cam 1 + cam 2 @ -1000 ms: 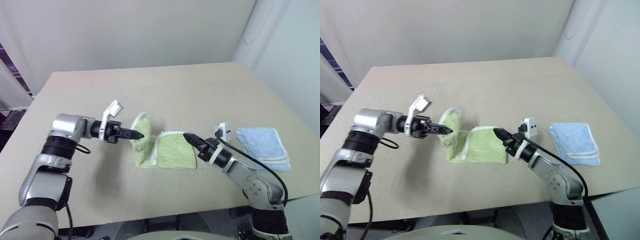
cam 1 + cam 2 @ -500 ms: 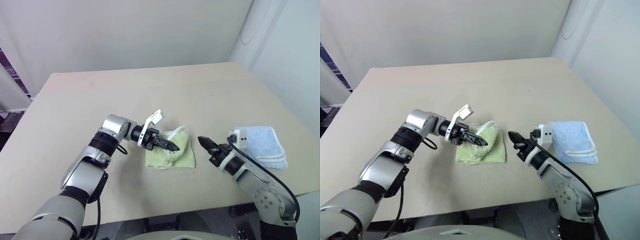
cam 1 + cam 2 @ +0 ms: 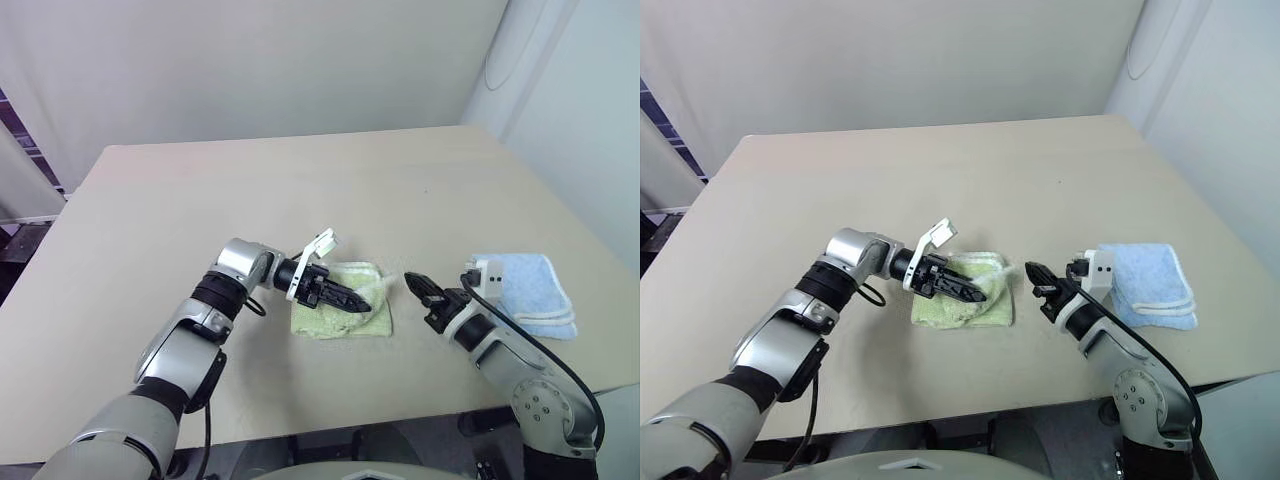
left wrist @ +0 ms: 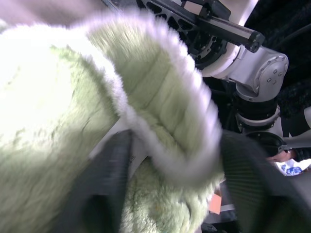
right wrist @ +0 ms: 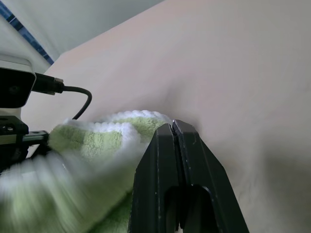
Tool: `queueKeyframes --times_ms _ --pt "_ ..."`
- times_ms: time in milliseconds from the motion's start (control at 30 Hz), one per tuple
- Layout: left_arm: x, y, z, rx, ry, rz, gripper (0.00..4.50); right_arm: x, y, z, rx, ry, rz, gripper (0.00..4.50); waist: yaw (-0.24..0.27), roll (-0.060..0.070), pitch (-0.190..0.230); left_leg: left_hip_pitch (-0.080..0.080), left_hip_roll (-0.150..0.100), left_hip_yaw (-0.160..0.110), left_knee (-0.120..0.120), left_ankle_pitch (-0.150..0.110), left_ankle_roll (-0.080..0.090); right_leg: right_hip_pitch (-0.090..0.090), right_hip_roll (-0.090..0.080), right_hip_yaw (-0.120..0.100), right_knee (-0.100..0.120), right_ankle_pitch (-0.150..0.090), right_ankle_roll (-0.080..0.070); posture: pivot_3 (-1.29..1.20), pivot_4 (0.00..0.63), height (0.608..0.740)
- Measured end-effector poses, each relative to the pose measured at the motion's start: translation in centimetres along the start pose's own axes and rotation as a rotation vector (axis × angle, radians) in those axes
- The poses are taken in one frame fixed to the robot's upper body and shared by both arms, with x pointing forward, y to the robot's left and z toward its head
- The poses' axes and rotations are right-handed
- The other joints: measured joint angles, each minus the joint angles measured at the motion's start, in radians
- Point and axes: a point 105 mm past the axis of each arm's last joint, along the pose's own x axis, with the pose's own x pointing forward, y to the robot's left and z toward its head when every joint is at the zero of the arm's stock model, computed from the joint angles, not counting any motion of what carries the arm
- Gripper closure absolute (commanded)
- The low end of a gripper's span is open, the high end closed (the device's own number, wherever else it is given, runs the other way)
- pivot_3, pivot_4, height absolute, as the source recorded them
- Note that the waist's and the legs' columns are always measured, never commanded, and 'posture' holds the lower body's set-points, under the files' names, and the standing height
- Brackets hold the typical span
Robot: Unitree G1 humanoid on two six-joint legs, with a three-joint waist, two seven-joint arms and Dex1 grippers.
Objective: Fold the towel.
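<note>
Left wrist view: your left claw (image 3: pixel 358 303) stands wide, its fingers (image 4: pixel 109 179) apart with the towel's (image 3: pixel 345 312) white-corded edge draped loose between them, not pinched.
Towel: it lies on the tabletop (image 3: pixel 300 190) near the front edge, about midway along it, doubled over into a rough square with the top layer puffed up on the side toward the right claw.
Right claw: your right claw (image 3: pixel 417 286) is pressed shut on nothing, just off the towel's right side.
Risk, snag: if you pull the left claw back across the cloth, I judge the terry loops may catch a finger and drag the top layer open.
Risk, spring-back: that raised fold may flop back unless pressed flat.
Risk, nudge: the right claw sits close enough to shove the stack askew if it swings inward.
Surface: plain beige tabletop; a folded blue towel (image 3: pixel 527 292) lies near the right edge.
Room: pale bare walls behind the far edge.
</note>
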Motion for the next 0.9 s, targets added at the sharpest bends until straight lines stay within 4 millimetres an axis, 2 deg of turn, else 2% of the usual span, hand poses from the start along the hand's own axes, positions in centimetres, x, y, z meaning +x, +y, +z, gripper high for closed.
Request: queueKeyframes --times_ms 33,233,400,500,567,633,733,833,900 --pt "-0.1 -0.2 0.3 0.003 -0.017 -0.008 0.20 0.0 0.0 0.0 0.000 -0.002 0.000 4.50 0.000 0.000 0.000 0.000 0.000 0.000 0.000 0.000 0.000 0.000 0.000 0.000 0.000 0.000 0.000 0.00 0.000 0.740" --pt "-1.4 -2.3 2.0 0.060 -0.095 -0.095 0.20 0.3 0.2 1.3 0.011 -0.054 0.030 4.50 0.001 0.000 0.000 0.000 0.000 0.000 0.000 0.000 0.000 0.000 0.000 0.000 0.000 0.000 0.000 0.00 0.000 0.740" --pt "-3.1 -2.1 2.9 0.185 -0.120 -0.011 0.20 0.3 0.4 2.3 0.015 -0.072 0.049 4.50 0.001 0.000 0.000 0.000 0.000 0.000 0.000 0.000 0.000 0.000 0.000 0.000 0.000 0.000 0.000 0.00 0.000 0.740" --pt "-4.2 -2.1 3.6 0.320 -0.156 0.044 0.20 0.5 1.4 3.8 -0.091 -0.076 0.070 4.50 0.001 0.001 0.000 0.001 0.000 0.000 0.000 0.000 0.000 0.000 -0.001 0.001 0.001 0.000 0.000 0.00 0.000 0.740" --pt "-4.8 -1.9 3.4 0.418 -0.150 0.086 0.20 0.9 2.8 4.3 -0.164 -0.056 0.108 4.50 0.001 0.001 0.000 0.001 0.000 0.000 0.000 0.000 0.000 0.000 -0.002 0.001 0.001 0.000 0.000 0.00 0.000 0.740" --pt "-5.1 -1.4 2.8 0.520 -0.143 0.132 0.20 1.4 3.6 3.9 -0.198 -0.004 0.135 4.50 0.003 0.001 -0.001 0.001 0.000 0.000 0.000 0.000 0.000 0.000 -0.002 0.001 0.001 0.000 0.000 0.00 0.000 0.740" --pt "-5.1 -0.5 1.6 0.574 -0.138 0.160 0.20 2.1 5.0 3.9 -0.248 0.043 0.200 4.50 0.004 0.001 0.000 0.001 0.000 0.000 0.001 0.000 0.000 0.000 -0.003 0.001 0.001 0.000 0.000 0.00 0.000 0.740" --pt "-5.2 -0.3 1.7 0.639 -0.130 0.190 0.20 1.9 6.1 4.4 -0.292 0.048 0.272 4.50 0.013 0.001 -0.001 0.000 -0.001 0.000 0.001 0.000 0.001 0.001 -0.002 0.000 0.000 0.000 0.000 0.00 0.000 0.740" --pt "-5.2 -0.1 1.6 0.666 -0.127 0.206 0.59 1.9 6.4 4.0 -0.301 0.064 0.309 4.50 0.017 0.000 -0.001 0.000 -0.001 0.000 0.001 0.000 0.001 0.001 -0.002 0.000 0.000 0.000 0.000 0.00 0.000 0.740"
